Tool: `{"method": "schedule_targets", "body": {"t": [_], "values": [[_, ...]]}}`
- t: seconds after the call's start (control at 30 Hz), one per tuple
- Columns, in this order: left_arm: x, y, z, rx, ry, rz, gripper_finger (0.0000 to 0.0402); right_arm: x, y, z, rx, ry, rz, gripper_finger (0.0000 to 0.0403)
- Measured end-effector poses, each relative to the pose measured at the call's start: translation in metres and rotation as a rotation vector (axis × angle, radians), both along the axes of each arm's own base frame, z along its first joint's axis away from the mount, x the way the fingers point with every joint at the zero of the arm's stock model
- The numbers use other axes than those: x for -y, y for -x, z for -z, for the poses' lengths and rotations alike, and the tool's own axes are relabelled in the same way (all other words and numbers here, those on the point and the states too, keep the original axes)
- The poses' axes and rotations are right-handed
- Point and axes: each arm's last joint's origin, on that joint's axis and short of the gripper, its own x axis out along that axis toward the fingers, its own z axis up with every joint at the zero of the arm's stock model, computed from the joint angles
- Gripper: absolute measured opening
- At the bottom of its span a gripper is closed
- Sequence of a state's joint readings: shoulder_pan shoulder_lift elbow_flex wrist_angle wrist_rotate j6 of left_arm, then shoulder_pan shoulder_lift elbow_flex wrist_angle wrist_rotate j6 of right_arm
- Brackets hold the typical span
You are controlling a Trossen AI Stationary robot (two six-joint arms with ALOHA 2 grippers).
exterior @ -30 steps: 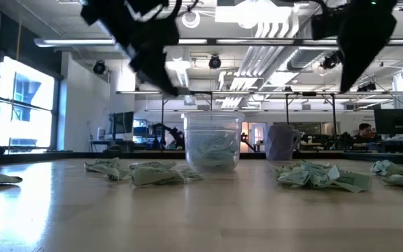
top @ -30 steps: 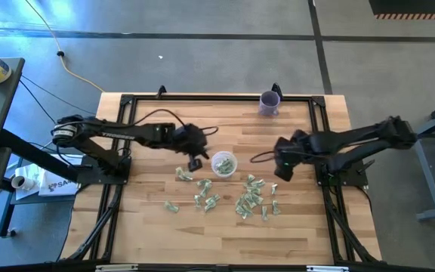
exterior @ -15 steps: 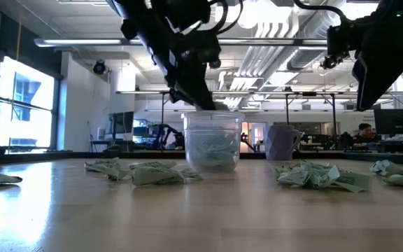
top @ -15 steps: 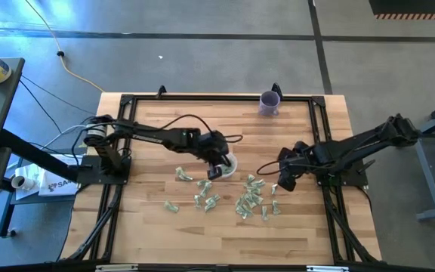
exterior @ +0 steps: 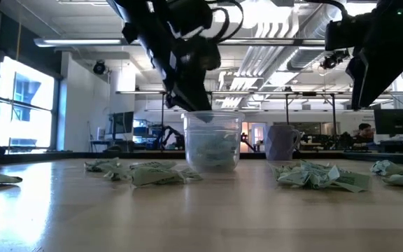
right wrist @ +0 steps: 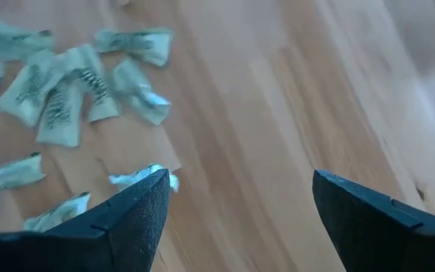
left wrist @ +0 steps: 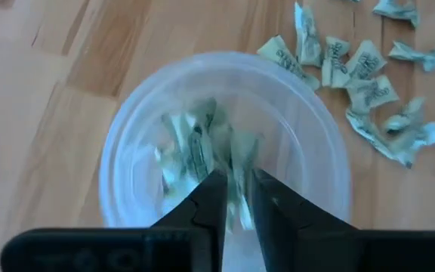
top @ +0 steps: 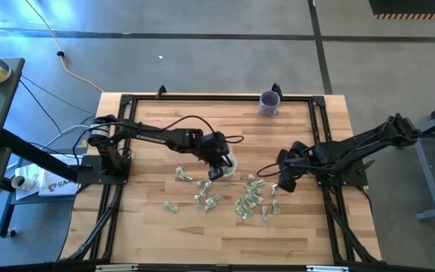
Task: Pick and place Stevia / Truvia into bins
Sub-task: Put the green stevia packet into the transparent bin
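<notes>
Wooden table (top: 149, 219) holds scattered sachets (top: 251, 200) around the cup (top: 229, 162).

overhead, table-level and two close wrist cameras, all sharing the sachets (top: 251, 200)

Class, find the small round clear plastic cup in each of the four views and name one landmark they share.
High view: mid-table, under the left gripper, cup.
Low view: centre.
Left wrist view: fills the middle.
Right wrist view: not in it.
Shared landmark: loose pale green sachets beside it.
</notes>
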State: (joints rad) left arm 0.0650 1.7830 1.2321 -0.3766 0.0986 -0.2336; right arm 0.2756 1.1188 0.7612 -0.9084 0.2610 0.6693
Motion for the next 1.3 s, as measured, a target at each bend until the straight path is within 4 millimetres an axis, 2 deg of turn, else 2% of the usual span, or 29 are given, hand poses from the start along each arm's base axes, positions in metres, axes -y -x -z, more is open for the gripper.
{"method": "schedule_targets", "body": {"t": [0.2, 0.37, 0.53, 0.67, 0.8, 0.97, 1.3], "values": [[0.002, 0.020, -0.029, -0.004, 0.028, -0.030, 0.0128, -0.005, -0.011, 0.007, -0.027, 0.027, -0.262, 0.0314], [0.006, 0.044, -0.055, -0.026, 0.119, -0.021, 0.0148, -0.010, -0.021, 0.034, -0.068, 0.039, -0.527, 0.0314], [0.020, 0.062, -0.077, -0.008, 0.156, -0.035, 0.0146, -0.016, -0.032, 0.055, -0.105, 0.028, -0.707, 0.0314], [0.033, 0.070, -0.087, 0.020, 0.123, -0.033, 0.0139, -0.017, -0.038, 0.072, -0.183, 0.021, -0.801, 0.0314], [0.041, 0.075, -0.091, 0.019, 0.097, -0.049, 0.0136, -0.015, -0.042, 0.086, -0.247, -0.022, -0.808, 0.0300], [0.042, 0.078, -0.088, -0.026, 0.091, -0.074, 0.0136, -0.014, -0.046, 0.090, -0.235, -0.060, -0.805, 0.0246], [0.041, 0.085, -0.083, -0.111, 0.072, -0.090, 0.0136, 0.000, -0.054, 0.089, -0.175, -0.127, -0.720, 0.0086]]}}
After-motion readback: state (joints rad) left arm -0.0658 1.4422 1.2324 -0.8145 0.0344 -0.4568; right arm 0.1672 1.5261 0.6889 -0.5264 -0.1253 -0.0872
